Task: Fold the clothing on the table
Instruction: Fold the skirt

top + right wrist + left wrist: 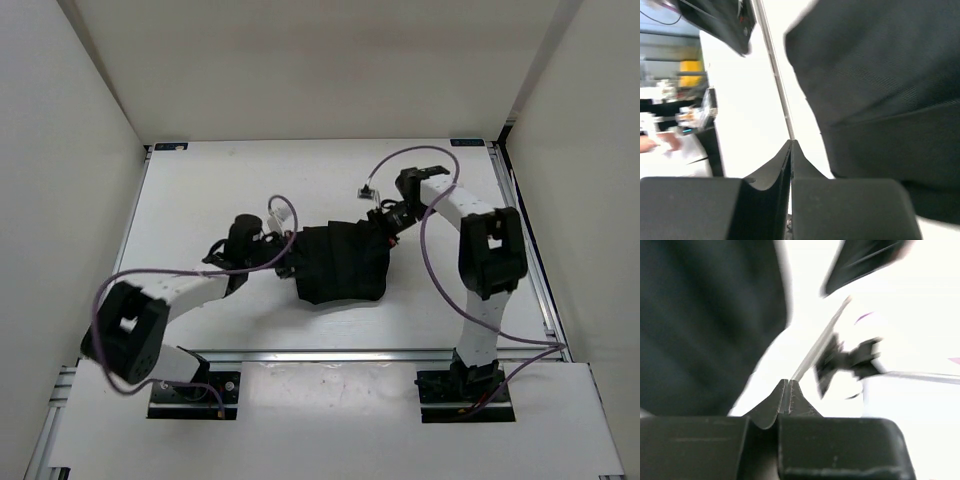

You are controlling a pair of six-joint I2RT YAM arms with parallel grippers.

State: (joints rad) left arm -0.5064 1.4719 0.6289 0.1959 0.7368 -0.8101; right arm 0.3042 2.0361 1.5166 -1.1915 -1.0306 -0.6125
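White table [200, 190] has the clothing [340, 265] in its middle. Left gripper [789, 383] and right gripper [791, 144] sit at its sides, closed on the cloth. Folding looks partway; next they should lay it down and open.

The clothing [340, 262] is matt black cloth (finely woven up close); the table [200, 190] looks smooth and white.

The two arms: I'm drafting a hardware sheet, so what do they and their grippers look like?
Both the left arm and right arm have white tubular links with chunky black joint housings. A purple cable loops loosely along each. The left gripper and right gripper are black, with tapering fingers. No markings are readable.
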